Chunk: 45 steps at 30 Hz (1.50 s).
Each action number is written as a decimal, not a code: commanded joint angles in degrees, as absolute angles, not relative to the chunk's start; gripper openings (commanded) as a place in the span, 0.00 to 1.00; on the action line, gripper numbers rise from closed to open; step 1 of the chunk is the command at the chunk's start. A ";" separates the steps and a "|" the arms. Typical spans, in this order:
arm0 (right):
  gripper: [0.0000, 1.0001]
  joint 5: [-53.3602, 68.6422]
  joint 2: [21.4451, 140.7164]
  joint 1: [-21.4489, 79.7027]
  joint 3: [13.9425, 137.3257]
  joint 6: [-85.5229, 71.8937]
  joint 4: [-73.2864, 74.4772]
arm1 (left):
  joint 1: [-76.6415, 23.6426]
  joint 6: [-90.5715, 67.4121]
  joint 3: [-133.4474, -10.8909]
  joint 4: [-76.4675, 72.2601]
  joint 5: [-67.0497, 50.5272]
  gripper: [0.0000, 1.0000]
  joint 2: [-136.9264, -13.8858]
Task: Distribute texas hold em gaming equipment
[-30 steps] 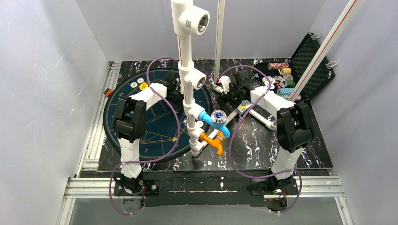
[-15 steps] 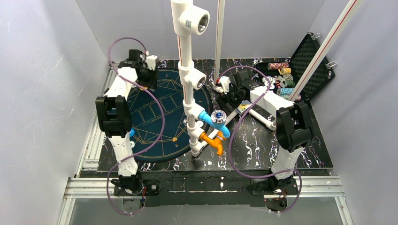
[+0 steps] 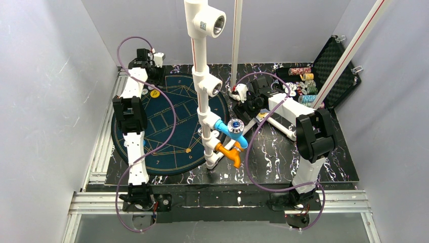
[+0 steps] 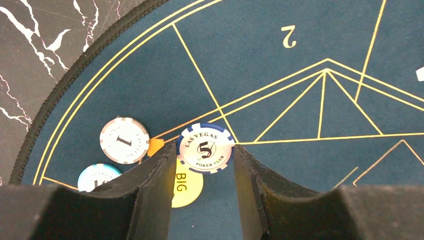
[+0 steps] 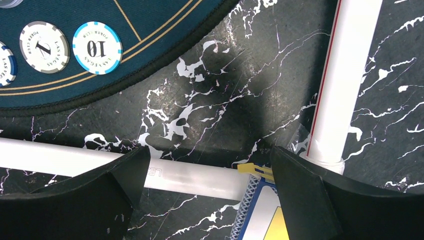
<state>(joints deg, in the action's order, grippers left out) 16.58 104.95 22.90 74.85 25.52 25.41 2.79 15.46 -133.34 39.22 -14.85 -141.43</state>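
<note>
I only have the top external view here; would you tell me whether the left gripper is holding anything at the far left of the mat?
Observer: Yes. The left wrist view shows the left gripper closed on a blue-edged chip marked 5.
Operator: Thank you. What lies around it?
Observer: A yellow disc marked BIG lies partly behind it, and a grey-edged chip marked 1 sits to its side on the mat.
Operator: And the right gripper?
Observer: The right gripper is open and holds nothing, over a white pipe lying on the marbled table.
</note>
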 commanded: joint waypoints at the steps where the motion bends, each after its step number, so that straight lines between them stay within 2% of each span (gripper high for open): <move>1: 1.00 16.72 105.37 22.87 75.28 26.02 24.44 | 2.47 16.40 -137.19 37.67 -12.64 0.34 -141.10; 19: 1.00 17.13 106.51 22.91 75.76 26.10 24.64 | 2.46 19.12 -137.58 32.39 -9.22 0.39 -146.38; 22: 1.00 17.09 106.59 22.94 75.79 26.15 24.65 | 2.46 19.08 -138.05 32.34 -9.32 0.46 -146.94; 27: 1.00 17.84 105.94 22.94 76.11 26.11 24.79 | 2.38 18.18 -137.48 32.68 -10.85 0.76 -145.09; 32: 1.00 18.98 104.12 22.94 76.18 25.40 24.71 | 1.37 18.33 -133.59 32.70 -11.78 0.97 -139.87; 45: 1.00 14.66 98.22 22.81 79.31 25.16 29.16 | 0.83 10.63 -115.07 31.17 -15.12 0.98 -120.88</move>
